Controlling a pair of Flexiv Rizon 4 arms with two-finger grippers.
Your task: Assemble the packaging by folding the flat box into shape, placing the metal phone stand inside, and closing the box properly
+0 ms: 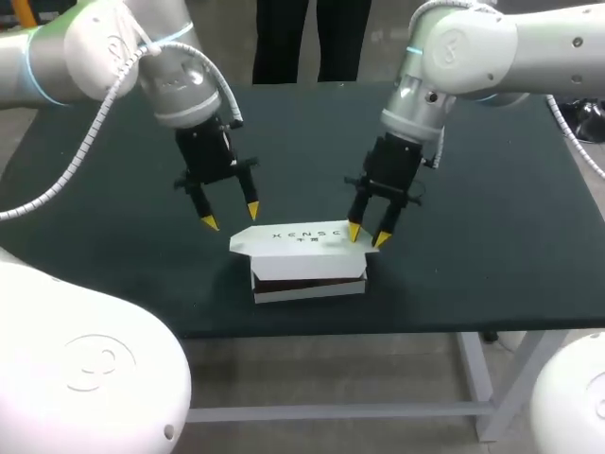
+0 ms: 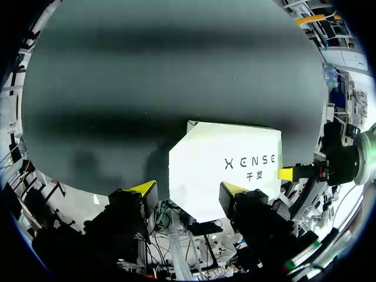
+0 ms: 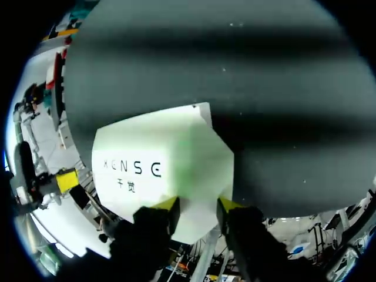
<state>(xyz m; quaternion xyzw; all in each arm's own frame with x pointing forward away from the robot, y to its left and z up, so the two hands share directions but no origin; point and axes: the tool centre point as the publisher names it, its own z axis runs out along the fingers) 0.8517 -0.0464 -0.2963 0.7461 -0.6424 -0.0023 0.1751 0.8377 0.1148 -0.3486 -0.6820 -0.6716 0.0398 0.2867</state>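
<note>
Two arms are recorded over the dark bench (image 1: 492, 236), one entering from each side. One white box (image 1: 310, 288) is noted standing near the bench's front edge (image 1: 397, 323), about midway along it and well apart from both side edges. Bench surface is seen to extend far behind the box and to either side. Only a narrow strip is left between the box and the front edge.

The lid (image 1: 293, 238) is observed raised above the box body and not pressed shut. A dark gap is seen under its front edge. What lies inside cannot be made out.

The left gripper (image 1: 231, 217) is held just behind the lid's left end, fingers spread wide, with nothing seen between them in the head view. In the left wrist view the box (image 2: 223, 170) is seen ahead of this gripper (image 2: 188, 189), its near corner between the two tips. No contact is made out.

The right gripper (image 1: 368, 235) is placed at the lid's right end, its fingers pointing down, a narrow gap between them. In the right wrist view the lid's flat face (image 3: 158, 170) is seen under both tips of this gripper (image 3: 198, 204), not clamped from two sides. Whether the tips press on it cannot be told.
</note>
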